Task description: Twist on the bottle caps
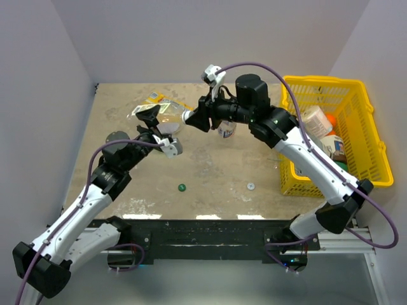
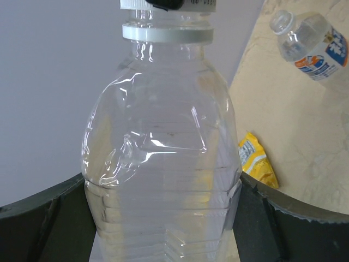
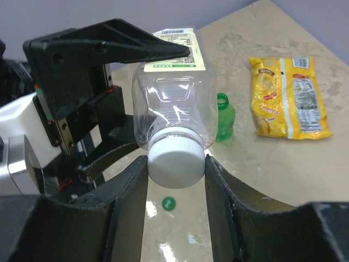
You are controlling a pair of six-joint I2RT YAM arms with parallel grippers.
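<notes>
A clear bottle (image 2: 163,158) (image 1: 173,121) hangs sideways above the table, and my left gripper (image 2: 161,213) (image 1: 163,132) is shut on its body. A white cap (image 3: 175,160) sits on its neck, and my right gripper (image 3: 175,166) (image 1: 194,119) is shut on that cap. A second clear bottle (image 1: 226,129) (image 2: 311,46) with a printed label stands uncapped just beyond. A green bottle (image 3: 224,117) without a cap shows behind the held one. On the table lie a dark green cap (image 1: 182,187) (image 3: 169,203) and a white cap (image 1: 250,186).
A yellow snack packet (image 1: 159,100) (image 3: 289,95) lies at the back of the table. A yellow basket (image 1: 365,136) with bulkier containers stands at the right edge. Grey walls close in the table on three sides.
</notes>
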